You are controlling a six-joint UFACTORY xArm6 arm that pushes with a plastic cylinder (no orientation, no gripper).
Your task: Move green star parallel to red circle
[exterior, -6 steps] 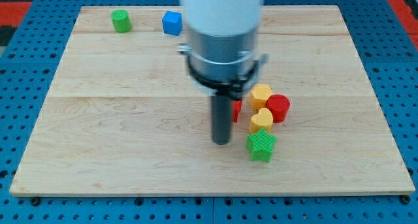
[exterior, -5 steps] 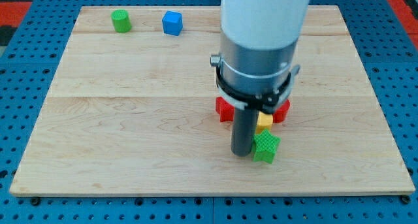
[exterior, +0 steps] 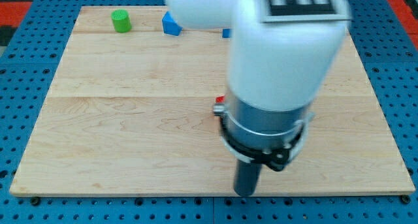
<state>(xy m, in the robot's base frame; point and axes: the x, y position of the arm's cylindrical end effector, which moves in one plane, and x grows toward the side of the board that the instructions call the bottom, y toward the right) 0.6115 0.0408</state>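
My tip rests on the wooden board near its bottom edge, right of the middle. The arm's wide white and grey body covers the board's centre right. The green star, the red circle and the yellow blocks do not show; they are hidden behind the arm. Only a small red sliver of a block shows at the arm's left edge. I cannot tell where the tip is relative to the green star.
A green cylinder stands at the board's top left. A blue block beside it is partly hidden by the arm. A second small blue bit shows under the arm near the top.
The arm has moved towards the view's bottom and a little right. It now hides the green star, red circle and yellow blocks that showed before. The tip is nearer the bottom edge.
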